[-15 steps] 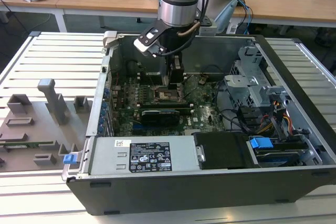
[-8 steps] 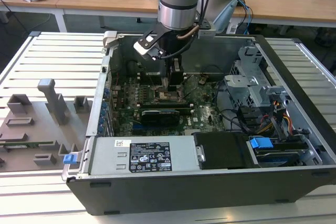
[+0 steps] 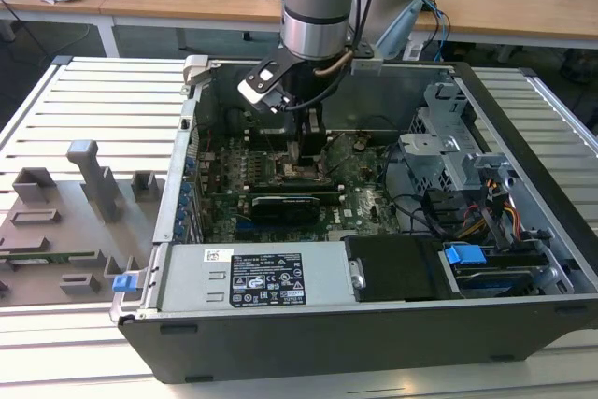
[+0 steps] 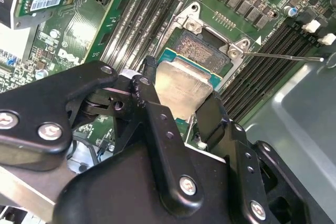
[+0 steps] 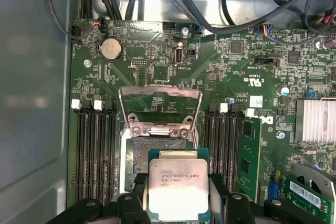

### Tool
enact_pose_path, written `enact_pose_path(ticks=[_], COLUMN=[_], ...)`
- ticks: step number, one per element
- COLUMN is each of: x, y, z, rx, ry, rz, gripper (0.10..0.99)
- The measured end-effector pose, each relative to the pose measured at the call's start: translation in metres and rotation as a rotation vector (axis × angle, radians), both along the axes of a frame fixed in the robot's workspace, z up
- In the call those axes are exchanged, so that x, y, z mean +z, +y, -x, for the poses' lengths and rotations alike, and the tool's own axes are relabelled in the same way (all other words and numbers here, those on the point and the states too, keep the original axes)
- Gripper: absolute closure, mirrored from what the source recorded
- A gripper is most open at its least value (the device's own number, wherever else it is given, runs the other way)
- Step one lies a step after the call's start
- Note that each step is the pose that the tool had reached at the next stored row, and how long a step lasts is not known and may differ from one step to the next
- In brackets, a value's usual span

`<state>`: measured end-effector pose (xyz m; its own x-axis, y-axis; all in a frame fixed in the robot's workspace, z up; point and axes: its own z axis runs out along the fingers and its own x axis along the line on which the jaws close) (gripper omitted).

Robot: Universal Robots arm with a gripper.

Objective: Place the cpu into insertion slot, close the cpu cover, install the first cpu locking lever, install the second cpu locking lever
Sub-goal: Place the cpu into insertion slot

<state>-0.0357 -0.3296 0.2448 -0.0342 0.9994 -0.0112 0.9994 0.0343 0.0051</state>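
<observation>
Grips the cpu [image 5: 177, 188] in the clenched pincer [image 5: 178, 184]. Hovers over the insertion slot [image 5: 137, 156], near the flipped-open cpu cover [image 5: 160, 91].

We see the case [image 3: 374, 343] lying open on the tabletop [image 3: 93, 91], with a fixture block [image 3: 65, 221] beside it at the exterior view's left. The board [image 3: 369, 203] lies flat in the case. The cpu [image 5: 177, 187] sits clamped between the fingers of the end effector [image 3: 308, 149], partly over the slot [image 5: 149, 153]; we cannot tell whether they touch. The cover [image 5: 160, 91] lies swung back beyond the slot. Memory slots [image 5: 97, 156] flank it on both sides.
</observation>
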Motion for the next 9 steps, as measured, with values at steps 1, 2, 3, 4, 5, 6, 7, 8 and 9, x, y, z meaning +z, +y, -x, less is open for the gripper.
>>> enact_pose_path(ticks=[1, 2, 3, 4, 5, 6, 7, 8, 9], x=[-0.0011, -0.0016, -0.0022, -0.0033, -0.0044, -0.0052, -0.0066, -0.0081, -0.0093], y=[0.0000, 0.0000, 0.0000, 0.0000, 0.0000, 0.0000, 0.0000, 0.0000, 0.0000], z=[0.0000, 0.0000, 0.0000, 0.0000, 0.0000, 0.0000, 0.0000, 0.0000, 0.0000], rx=[0.000, 0.000, 0.000, 0.000, 0.000, 0.000, 0.000, 0.000, 0.000], ry=[0.0000, 0.0000, -0.0001, 0.0000, -0.0001, 0.0000, 0.0000, 0.0000, 0.0000], rz=[0.000, 0.000, 0.000, 0.000, 0.000, 0.000, 0.000, 0.000, 0.000], gripper=[0.541, 0.541, 0.541, 0.541, 0.541, 0.541, 0.541, 0.541, 0.541])
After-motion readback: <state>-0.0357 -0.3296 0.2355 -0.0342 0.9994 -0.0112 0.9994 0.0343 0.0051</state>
